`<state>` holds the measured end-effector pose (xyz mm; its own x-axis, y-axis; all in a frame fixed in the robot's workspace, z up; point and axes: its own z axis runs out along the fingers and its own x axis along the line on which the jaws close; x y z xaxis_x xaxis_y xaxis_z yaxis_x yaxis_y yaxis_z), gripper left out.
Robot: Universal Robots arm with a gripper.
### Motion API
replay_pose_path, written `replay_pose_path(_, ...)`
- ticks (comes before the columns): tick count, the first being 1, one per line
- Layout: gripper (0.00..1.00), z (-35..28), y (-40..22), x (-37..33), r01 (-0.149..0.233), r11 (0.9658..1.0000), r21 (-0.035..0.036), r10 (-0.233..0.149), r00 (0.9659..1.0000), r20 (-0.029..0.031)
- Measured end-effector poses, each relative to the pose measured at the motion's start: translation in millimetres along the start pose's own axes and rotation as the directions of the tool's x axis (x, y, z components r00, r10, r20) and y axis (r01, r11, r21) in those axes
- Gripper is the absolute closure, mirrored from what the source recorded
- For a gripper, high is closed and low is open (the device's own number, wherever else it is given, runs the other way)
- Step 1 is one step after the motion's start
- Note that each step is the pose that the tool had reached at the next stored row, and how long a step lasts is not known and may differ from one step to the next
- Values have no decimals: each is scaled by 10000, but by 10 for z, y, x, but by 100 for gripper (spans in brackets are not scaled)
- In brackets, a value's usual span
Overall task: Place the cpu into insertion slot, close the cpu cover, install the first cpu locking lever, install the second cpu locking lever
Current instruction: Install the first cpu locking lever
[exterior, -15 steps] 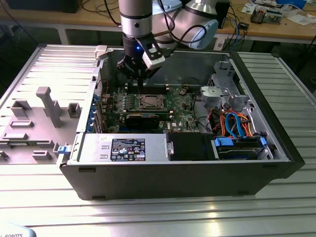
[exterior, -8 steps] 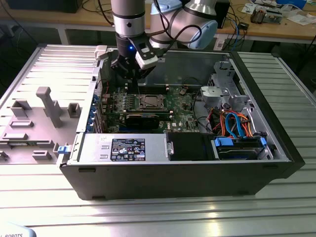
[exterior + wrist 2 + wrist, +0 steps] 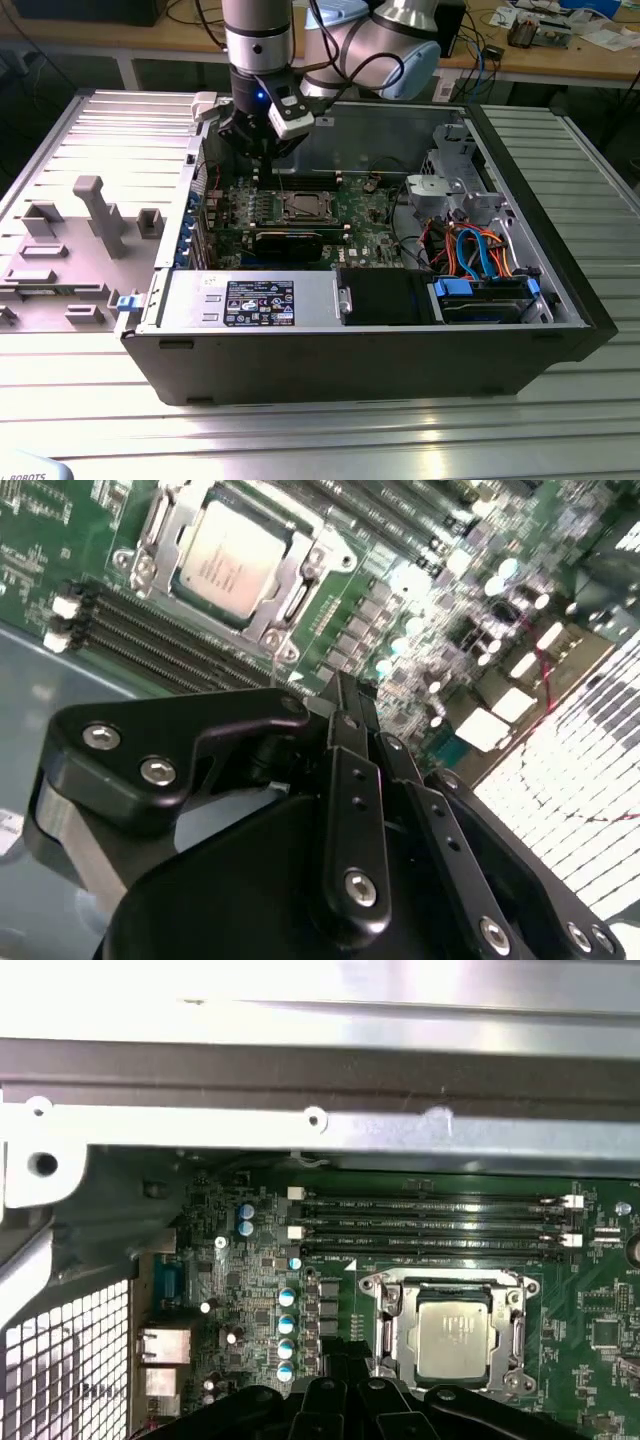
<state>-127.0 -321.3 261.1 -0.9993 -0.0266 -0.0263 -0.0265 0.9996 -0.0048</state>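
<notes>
Claw (image 3: 340, 687) found pressed together, nothing pinched, hovering near insertion slot (image 3: 375, 1285); cpu (image 3: 455, 1335) is seated there, framed by cpu cover (image 3: 400, 1332). Chip judged light, rigid, fragile: edges only to be gripped.

1. In the first wrist view the gripper (image 3: 348, 1352) hides the near rim of the insertion slot (image 3: 522, 1305), and the picture's edge cuts off the gripper's own body.
2. There the cpu cover (image 3: 392, 1320) frames the cpu (image 3: 453, 1335), but how the cover is latched is too small to tell (the exterior view shows it no better).
3. In the second wrist view the gripper hides part of the motherboard (image 3: 60, 520); the board's far side is blurred and washed out by glare.
4. In the exterior view the arm (image 3: 258, 40) is cut off by the top edge, and the graphics card (image 3: 290, 240) and power supply (image 3: 250, 300) hide the board's near part.
</notes>
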Motion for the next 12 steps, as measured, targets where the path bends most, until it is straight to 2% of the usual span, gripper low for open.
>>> replay_pose_path(2,89,0,61,-1,2,10000,7,-3,10000,98)
replay_pose_path(4,89,0,102,-3,22,10000,28,-23,9995,324)
replay_pose_path(5,89,0,121,-3,28,10000,29,-29,9993,380)
replay_pose_path(7,89,-1,157,-3,34,10000,30,-35,9992,406)
replay_pose_path(12,89,-1,160,3,34,10000,28,-35,9992,406)
